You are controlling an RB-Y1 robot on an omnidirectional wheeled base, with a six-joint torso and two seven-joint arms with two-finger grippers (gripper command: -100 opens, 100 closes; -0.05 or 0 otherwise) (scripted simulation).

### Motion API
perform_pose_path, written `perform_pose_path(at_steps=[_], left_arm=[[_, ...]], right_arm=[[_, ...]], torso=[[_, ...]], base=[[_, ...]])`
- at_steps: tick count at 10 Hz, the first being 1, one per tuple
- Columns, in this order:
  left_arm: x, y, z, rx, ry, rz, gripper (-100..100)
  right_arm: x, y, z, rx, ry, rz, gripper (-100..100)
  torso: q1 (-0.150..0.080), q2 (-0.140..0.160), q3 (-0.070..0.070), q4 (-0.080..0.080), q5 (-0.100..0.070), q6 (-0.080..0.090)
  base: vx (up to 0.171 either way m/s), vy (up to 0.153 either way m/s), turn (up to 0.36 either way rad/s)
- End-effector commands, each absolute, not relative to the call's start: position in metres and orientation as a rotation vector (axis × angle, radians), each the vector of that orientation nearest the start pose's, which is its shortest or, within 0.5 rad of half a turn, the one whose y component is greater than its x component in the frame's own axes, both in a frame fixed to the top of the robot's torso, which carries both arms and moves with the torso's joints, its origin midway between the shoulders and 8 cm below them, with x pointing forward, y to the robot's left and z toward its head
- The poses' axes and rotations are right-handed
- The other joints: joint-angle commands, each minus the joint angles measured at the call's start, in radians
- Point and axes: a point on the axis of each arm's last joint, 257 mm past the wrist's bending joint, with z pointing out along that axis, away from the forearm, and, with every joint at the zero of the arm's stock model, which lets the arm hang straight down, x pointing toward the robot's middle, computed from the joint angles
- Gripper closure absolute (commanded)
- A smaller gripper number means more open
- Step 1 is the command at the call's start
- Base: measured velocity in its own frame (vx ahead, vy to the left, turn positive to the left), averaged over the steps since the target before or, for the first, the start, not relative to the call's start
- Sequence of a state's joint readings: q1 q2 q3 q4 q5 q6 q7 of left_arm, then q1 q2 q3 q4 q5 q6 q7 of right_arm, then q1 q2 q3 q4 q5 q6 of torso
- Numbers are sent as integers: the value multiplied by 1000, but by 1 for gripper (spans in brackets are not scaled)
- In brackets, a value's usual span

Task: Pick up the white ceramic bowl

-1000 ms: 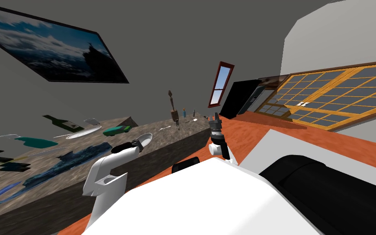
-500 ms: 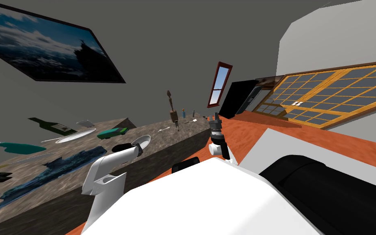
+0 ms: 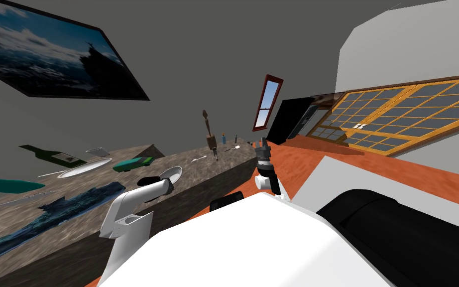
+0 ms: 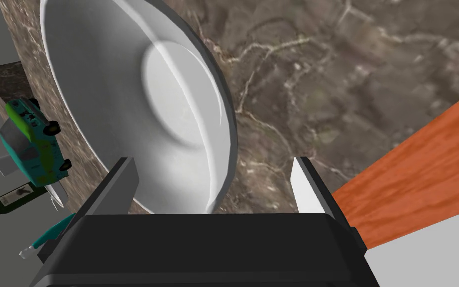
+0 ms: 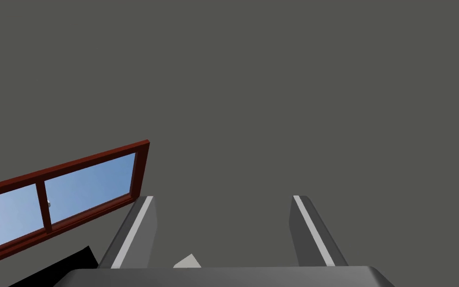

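A white bowl (image 3: 172, 174) sits near the front edge of a brown marbled counter (image 3: 208, 164). My left gripper (image 3: 167, 182) is at the bowl's near side. In the left wrist view the bowl (image 4: 139, 114) looms close, and the left gripper (image 4: 213, 167) is open and straddles its rim: one finger (image 4: 123, 182) is over the inside, the other (image 4: 307, 184) outside above the counter (image 4: 353, 74). My right gripper (image 3: 263, 143) is held up in front of my chest, and in its own view the right gripper (image 5: 221, 204) is open with nothing between its fingers.
Beyond the bowl the counter carries a green toy car (image 3: 134, 163) (image 4: 32, 142), a white plate (image 3: 84, 168), a dark green bottle (image 3: 49, 154), a teal object (image 3: 9, 185) and a brown wooden figure (image 3: 209, 134). Orange floor (image 3: 303, 159) runs along the counter's front.
My head view has swung, so the counter's things slide left in the picture. The left gripper stays at the bowl; the right arm has not moved.
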State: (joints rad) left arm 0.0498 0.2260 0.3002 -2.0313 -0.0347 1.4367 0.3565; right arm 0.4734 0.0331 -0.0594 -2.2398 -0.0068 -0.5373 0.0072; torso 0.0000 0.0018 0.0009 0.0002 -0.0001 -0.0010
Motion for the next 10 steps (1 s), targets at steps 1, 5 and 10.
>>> perform_pose_path(at_steps=[1, 5, 10], left_arm=[[379, 454, -305, -2224, 1155, -342, -100], [383, 474, -312, -2235, 1131, -333, -100], [384, 487, -317, -2242, 1114, -328, 100]], right_arm=[[343, -301, 23, 659, 562, 1253, 0], [343, -301, 23, 659, 562, 1253, 0], [343, -301, 23, 659, 562, 1253, 0]], torso=[[0, 0, 0, 0, 0, 0], [-1, 1, 1, 0, 0, 0], [0, 0, 0, 0, 0, 0]], base=[[-28, -22, -87], [-25, -20, -53], [-14, -11, -36]])
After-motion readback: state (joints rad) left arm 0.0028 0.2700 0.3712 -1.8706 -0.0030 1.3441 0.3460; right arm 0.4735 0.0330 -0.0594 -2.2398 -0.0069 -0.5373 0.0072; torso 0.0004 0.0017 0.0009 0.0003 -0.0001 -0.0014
